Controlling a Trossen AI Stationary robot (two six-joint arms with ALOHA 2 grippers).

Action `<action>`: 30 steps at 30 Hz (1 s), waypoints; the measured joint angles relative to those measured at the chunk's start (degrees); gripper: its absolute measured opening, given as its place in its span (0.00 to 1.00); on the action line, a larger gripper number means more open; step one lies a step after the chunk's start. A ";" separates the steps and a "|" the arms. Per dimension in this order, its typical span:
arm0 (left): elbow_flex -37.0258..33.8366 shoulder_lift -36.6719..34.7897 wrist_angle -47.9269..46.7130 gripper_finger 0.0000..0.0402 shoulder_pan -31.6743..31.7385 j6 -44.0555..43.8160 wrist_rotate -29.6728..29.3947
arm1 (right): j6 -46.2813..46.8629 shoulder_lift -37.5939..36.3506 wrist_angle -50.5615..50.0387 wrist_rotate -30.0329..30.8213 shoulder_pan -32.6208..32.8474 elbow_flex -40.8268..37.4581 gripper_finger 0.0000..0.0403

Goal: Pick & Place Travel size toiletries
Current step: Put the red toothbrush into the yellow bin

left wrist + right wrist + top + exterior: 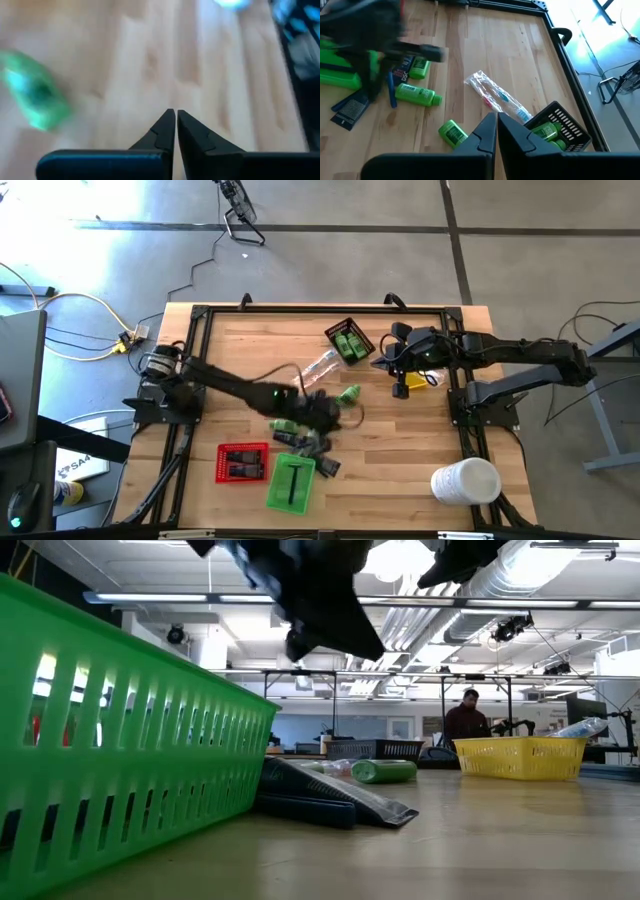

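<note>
Evidently the left pincer (pixel 175 114), clenched on nothing above the toiletries (pixel 300 435) heaped mid-worktop (pixel 400 460), had missed its pick, so the next move likely called for reopening over a green bottle (pixel 418 94), while the right pincer (pixel 496 117) waited clenched near the black tray (pixel 559 122).

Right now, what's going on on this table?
A two-arm robot is sorting travel toiletries into small trays on a wooden table. The left gripper hangs over the loose pile of bright green little bottles and dark flat packets at mid-table; its fingers are shut with nothing between them. The right gripper, also shut and empty, waits near the black slatted tray, which already holds green bottles. A clear-wrapped toothbrush pack lies between pile and tray.
</note>
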 joint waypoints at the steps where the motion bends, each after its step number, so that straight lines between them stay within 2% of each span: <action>1: 0.00 0.00 1.24 0.04 1.20 -0.01 -0.89 | 0.00 0.00 -0.02 0.01 0.00 0.00 0.02; 7: -0.04 0.63 9.52 0.04 5.72 0.50 -3.86 | 0.00 0.00 -0.07 0.02 0.00 0.00 0.02; 11: -0.04 3.24 18.10 0.04 5.61 5.91 -3.80 | 0.00 0.00 -0.28 0.05 0.00 0.00 0.02; 18: -0.12 4.13 13.57 0.01 9.10 11.71 -3.40 | -0.33 0.00 -0.33 0.37 -1.12 0.00 0.02; 25: -6.70 3.86 22.67 0.00 13.84 15.92 2.49 | -0.36 0.00 -0.31 0.44 -5.04 0.00 0.02; 30: -12.45 -1.47 28.27 0.00 16.57 17.21 6.29 | 0.13 0.00 -1.01 0.46 -7.91 0.00 0.02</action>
